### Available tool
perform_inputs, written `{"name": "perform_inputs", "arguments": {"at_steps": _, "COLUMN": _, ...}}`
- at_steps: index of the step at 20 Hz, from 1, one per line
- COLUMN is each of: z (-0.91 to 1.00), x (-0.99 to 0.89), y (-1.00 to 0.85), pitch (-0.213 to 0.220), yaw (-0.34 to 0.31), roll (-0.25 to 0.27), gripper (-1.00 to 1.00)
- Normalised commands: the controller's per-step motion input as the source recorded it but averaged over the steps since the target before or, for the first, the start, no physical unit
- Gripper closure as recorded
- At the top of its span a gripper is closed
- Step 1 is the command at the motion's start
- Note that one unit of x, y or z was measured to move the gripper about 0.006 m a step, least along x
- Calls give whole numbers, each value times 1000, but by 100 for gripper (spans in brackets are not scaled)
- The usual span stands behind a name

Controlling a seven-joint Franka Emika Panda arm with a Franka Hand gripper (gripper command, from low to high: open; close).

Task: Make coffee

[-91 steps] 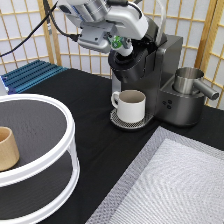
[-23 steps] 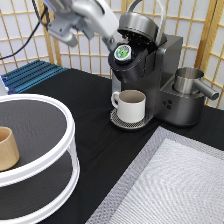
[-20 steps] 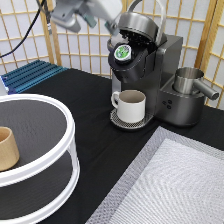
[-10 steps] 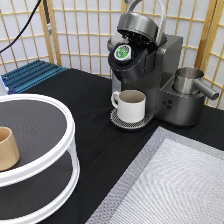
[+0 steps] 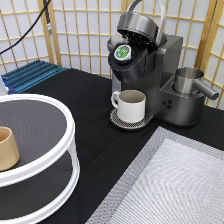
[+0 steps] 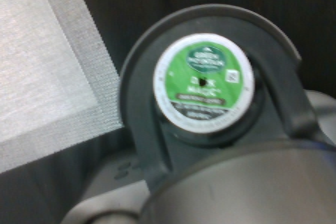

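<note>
The hand does not appear in the exterior view, so its state cannot be told and the coffee cannot be placed against it there. Taking the coffee machine (image 5: 150, 75) as landmark: far to its left stands a white two-tier round stand (image 5: 47, 107) with dark shelves, and a tan wooden cup (image 5: 7, 148) sits on the upper shelf at that stand's left edge. Behind the stand, still left of the machine, lies a blue slatted rack (image 5: 32, 75) on the black worktop (image 5: 95, 125). The coffee (image 5: 123, 51) sits in the machine's open pod holder, green foil top facing outward, under the raised lid (image 5: 139, 25). Directly below it, a white mug (image 5: 131, 105) stands on the machine's drip tray. Right of the machine is a metal pitcher (image 5: 189, 81); in front, to the lower right, lies a grey mat (image 5: 170, 185). The wrist view shows the coffee (image 6: 204, 82) close up, seated in the dark holder.
</note>
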Motion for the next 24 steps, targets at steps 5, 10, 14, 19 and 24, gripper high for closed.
{"name": "perform_inputs", "arguments": {"at_steps": 5, "z": -87, "x": 510, "y": -4, "pitch": 146, "yaw": 38, "roll": -135, "gripper": -100}}
{"name": "perform_inputs", "arguments": {"at_steps": 10, "z": -101, "x": 269, "y": -95, "pitch": 120, "yaw": 51, "roll": -102, "gripper": -100}}
{"name": "perform_inputs", "arguments": {"at_steps": 14, "z": -5, "x": 94, "y": -269, "pitch": 114, "yaw": 55, "roll": -44, "gripper": -100}}
{"name": "perform_inputs", "arguments": {"at_steps": 19, "z": -29, "x": 63, "y": -251, "pitch": 88, "yaw": 49, "roll": -25, "gripper": -100}}
{"name": "perform_inputs", "arguments": {"at_steps": 24, "z": 0, "x": 276, "y": -67, "pitch": 61, "yaw": 50, "roll": -31, "gripper": -100}}
